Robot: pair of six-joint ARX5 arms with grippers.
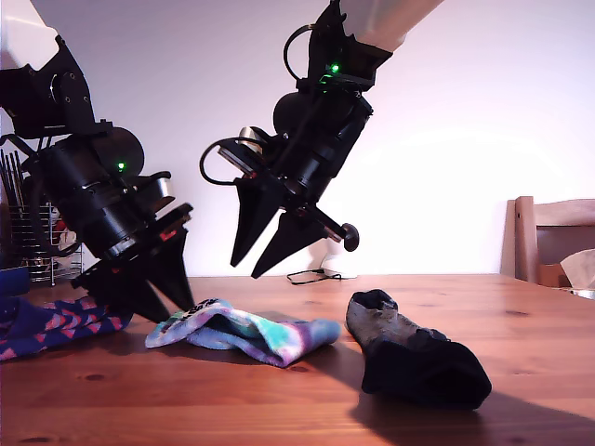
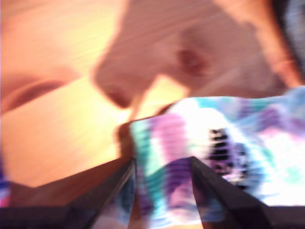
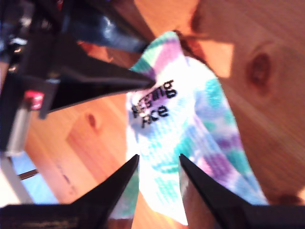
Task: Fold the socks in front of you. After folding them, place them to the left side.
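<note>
**Three socks, and one is about to be picked**

Three socks lie on the wooden table (image 1: pixel 279 404). The pastel sock (image 1: pixel 251 334) is in the middle. It is a bit crumpled and not folded yet. The dark sock (image 1: pixel 418 358) sits near it, toward the exterior view's right. The blue and pink sock (image 1: pixel 46 330) lies at the exterior view's left edge.

The first end effector (image 1: pixel 163 311) is down low at one end of the pastel sock. Its jaws are partly open, and its wrist view shows cloth lying between them. They have not closed on it. It is probably there to pinch that end so the sock can be folded over.

The second end effector (image 1: pixel 246 269) hangs in the air above the same sock. Its jaws are wide open and it holds nothing. It points down at the sock, likely to help with the fold.

The folding looks like it is only starting. The thin cloth could slip out if the pinch is too shallow.
</note>
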